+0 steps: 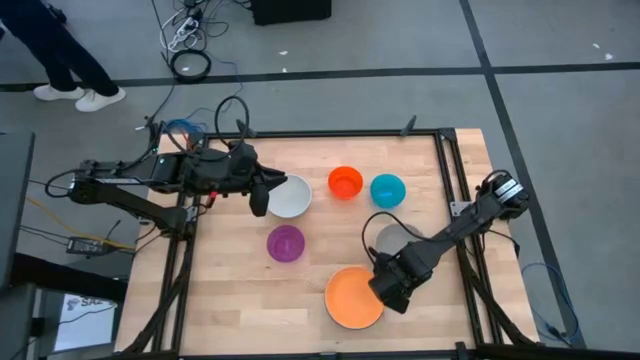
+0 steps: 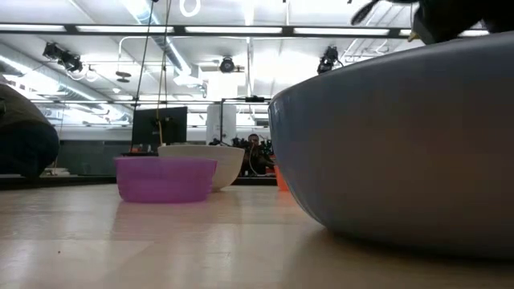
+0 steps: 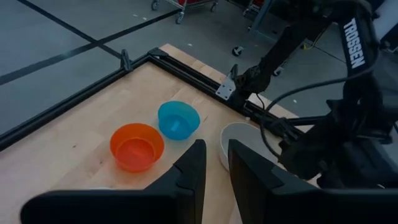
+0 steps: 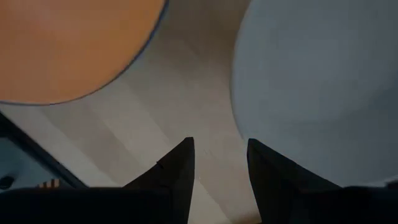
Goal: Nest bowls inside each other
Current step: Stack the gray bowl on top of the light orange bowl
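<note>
My right gripper (image 4: 217,155) points down, open, over bare table between the large orange bowl (image 1: 353,297) and the grey bowl (image 4: 317,87). One finger stands by the grey bowl's rim; whether it touches I cannot tell. The arm hides part of the grey bowl (image 1: 392,238) in the high view. My left gripper (image 3: 214,165) is open with nothing between its fingers, raised beside the white bowl (image 1: 291,197). The purple bowl (image 1: 285,243), the red-orange bowl (image 1: 345,182) and the teal bowl (image 1: 387,189) stand apart on their bases on the table.
A black frame (image 1: 445,170) runs along the table's edges. Bare wood lies at the near left (image 1: 240,310). In the low view the grey bowl (image 2: 401,136) fills the right side, with the purple bowl (image 2: 165,178) and the white bowl (image 2: 217,164) farther left.
</note>
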Action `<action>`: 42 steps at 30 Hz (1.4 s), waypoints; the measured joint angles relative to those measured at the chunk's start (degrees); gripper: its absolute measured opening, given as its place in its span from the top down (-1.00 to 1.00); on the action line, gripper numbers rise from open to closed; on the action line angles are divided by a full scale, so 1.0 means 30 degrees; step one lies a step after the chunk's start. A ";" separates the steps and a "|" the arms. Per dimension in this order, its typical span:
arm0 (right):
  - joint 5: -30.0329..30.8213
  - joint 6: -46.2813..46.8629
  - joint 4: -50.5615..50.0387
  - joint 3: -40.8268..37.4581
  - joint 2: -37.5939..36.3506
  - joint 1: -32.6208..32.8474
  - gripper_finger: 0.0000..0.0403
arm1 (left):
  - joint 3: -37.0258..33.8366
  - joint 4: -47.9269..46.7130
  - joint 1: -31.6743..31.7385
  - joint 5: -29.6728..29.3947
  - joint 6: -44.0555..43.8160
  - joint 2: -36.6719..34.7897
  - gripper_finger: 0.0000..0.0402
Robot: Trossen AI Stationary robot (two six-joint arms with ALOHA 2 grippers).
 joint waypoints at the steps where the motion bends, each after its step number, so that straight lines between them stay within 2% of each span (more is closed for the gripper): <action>1: -0.0007 0.0116 0.0427 -0.0382 0.0000 0.0015 0.33 | 0.0000 0.0000 -0.0007 0.0000 0.0000 0.0000 0.62; 11: -0.0385 0.0315 0.3332 -0.3659 0.0015 -0.0288 0.39 | 0.0000 0.0007 -0.0007 0.0000 -0.0116 0.0000 0.62; 13: -0.0745 -0.0017 0.3458 -0.3978 0.0015 -0.0407 0.49 | 0.0000 0.0012 -0.0007 0.0000 -0.0175 0.0000 0.62; 17: -0.1228 -0.0636 0.3111 -0.4033 -0.0134 -0.0616 0.91 | 0.0000 0.0018 0.0000 -0.0003 -0.0182 0.0000 0.62; 23: 0.0956 -0.0309 0.0123 -0.1511 -0.1844 -0.0612 0.99 | 0.0000 0.0066 0.0000 -0.0223 -0.0180 0.0000 0.62; 28: 0.2456 -0.1912 0.1971 0.3005 -0.3642 -0.0612 1.00 | 0.0000 0.0201 0.0236 -0.0270 -0.0182 0.0000 0.62; 31: 0.1875 -0.3870 0.3977 0.4964 -0.3433 -0.0626 1.00 | 0.0000 0.0807 0.0474 -0.0326 -0.0197 0.0007 0.62; 33: 0.1356 -0.4517 0.4098 0.5593 -0.2873 -0.0716 1.00 | 0.0000 0.1675 0.0633 -0.0324 -0.0154 0.0007 0.62; 38: 0.0025 -0.4699 0.3867 0.5983 -0.0947 -0.0972 1.00 | 0.0007 0.2938 0.1073 0.0015 0.0007 -0.0029 0.62; 42: -0.0966 -0.4711 0.4565 0.6032 -0.0064 -0.0961 0.98 | 0.0007 0.2786 0.1122 0.0015 0.0011 -0.0144 0.62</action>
